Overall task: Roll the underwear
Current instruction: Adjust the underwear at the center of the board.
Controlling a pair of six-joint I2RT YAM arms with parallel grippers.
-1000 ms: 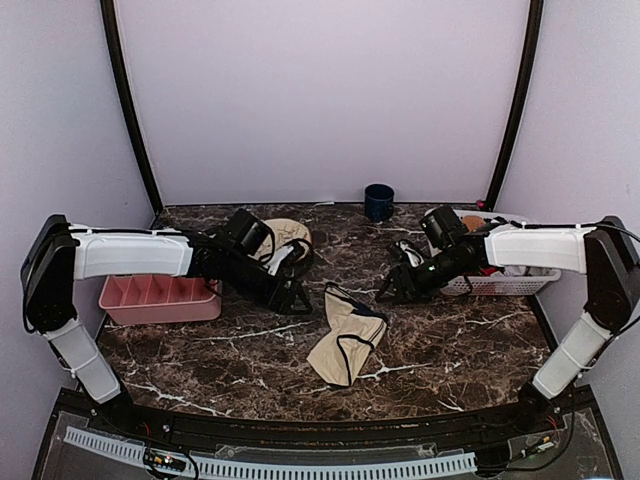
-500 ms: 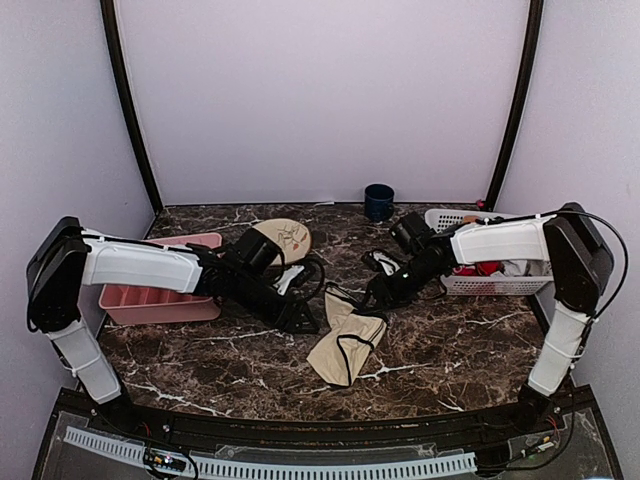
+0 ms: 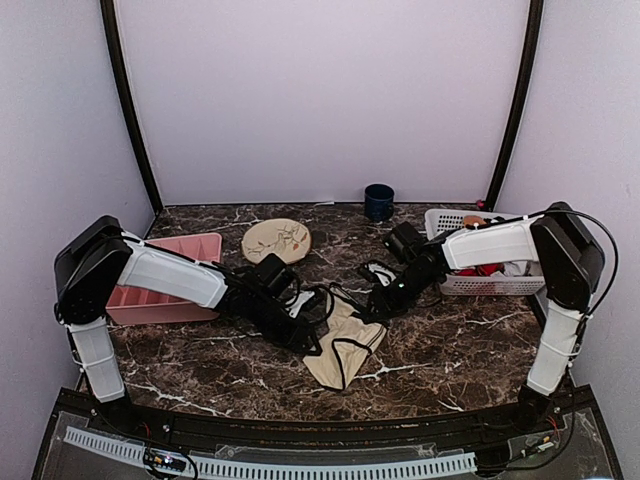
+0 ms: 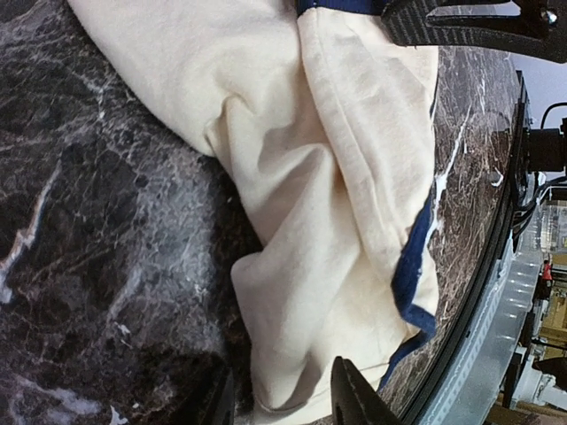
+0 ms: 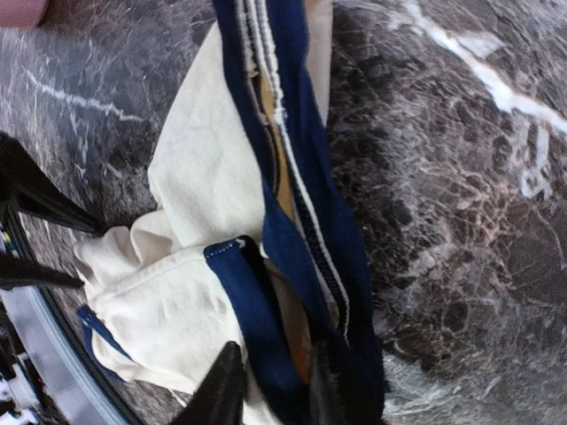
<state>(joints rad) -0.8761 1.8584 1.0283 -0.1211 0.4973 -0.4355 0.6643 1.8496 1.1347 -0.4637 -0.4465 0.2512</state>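
The underwear (image 3: 345,345) is a cream brief with dark trim, lying crumpled on the marble table just right of centre. My left gripper (image 3: 312,340) is low at its left edge. In the left wrist view its fingers (image 4: 350,394) straddle a fold of the underwear (image 4: 310,248), with a small gap still showing at the left finger (image 4: 221,403). My right gripper (image 3: 372,308) is at the cloth's upper right corner. In the right wrist view the gripper (image 5: 270,394) is shut on the dark blue trim band (image 5: 275,266) of the underwear (image 5: 177,310).
A pink divided tray (image 3: 160,290) sits at the left and a round patterned plate (image 3: 277,240) behind the left arm. A dark cup (image 3: 378,201) stands at the back. A white basket (image 3: 490,285) with a red garment (image 3: 487,268) is at the right. The table's front edge (image 4: 496,292) runs close to the cloth.
Both arms have come inward and down from either side onto the underwear. Both sets of jaws have narrowed, the right onto the trim band. The cloth has bunched slightly.
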